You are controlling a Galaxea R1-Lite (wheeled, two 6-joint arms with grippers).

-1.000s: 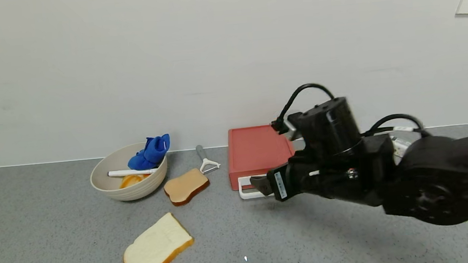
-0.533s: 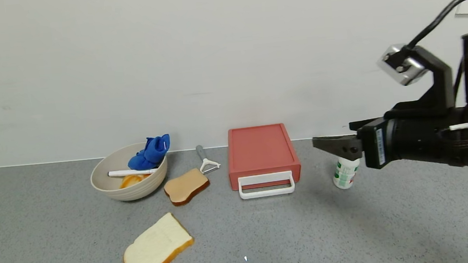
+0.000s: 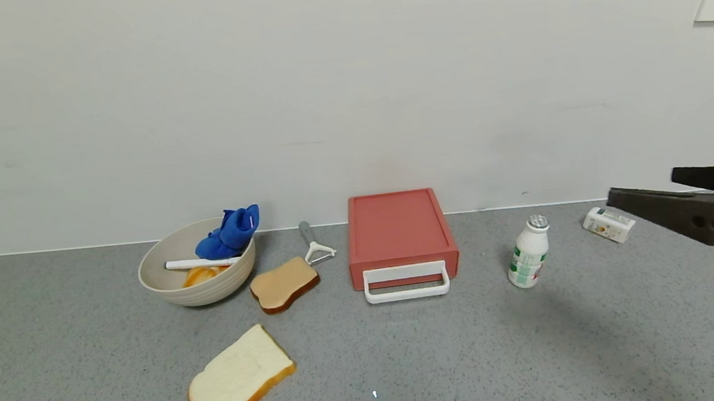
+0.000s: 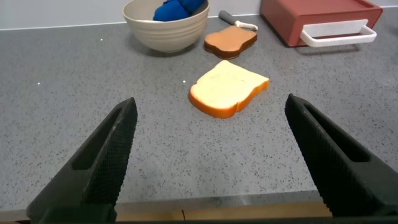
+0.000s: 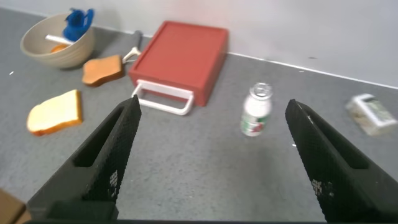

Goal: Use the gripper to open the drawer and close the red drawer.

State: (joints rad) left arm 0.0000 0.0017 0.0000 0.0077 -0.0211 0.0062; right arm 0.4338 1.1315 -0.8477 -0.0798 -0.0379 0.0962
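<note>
- While my right gripper (image 3: 686, 201) hangs at the far right edge of the head view, high over the grey speckled surface (image 3: 88, 379), its two dark pointed fingers (image 3: 668, 212) are spread apart and pinch nothing; my judgement is that it is clear of the work because nothing needs holding.
- My left gripper (image 4: 211, 155) is parked low near the front edge of the surface, fingers (image 4: 102, 158) spread wide, empty and idle.
- The low flat salmon-red plastic drawer (image 3: 398, 229) sits against the back wall, about mid-surface, well apart from both grippers.
- Its tray appears pushed fully in, the front flush with the box, and the white rectangular loop handle (image 3: 406, 281) projects toward me, untouched. I judge the closing step complete.
- The handle faces the robot, so a finger can hook it from the front.
- Bystanders: a beige bowl (image 3: 171, 288) holding a blue cloth (image 3: 228, 232), a peeler (image 3: 314, 243), a brown toast slice (image 3: 283, 284) and a pale bread slice (image 3: 240, 375) to the drawer's left; a small white bottle (image 3: 528, 260) and a small carton (image 3: 608, 224) to its right.
- None of these blocks the drawer front.
</note>
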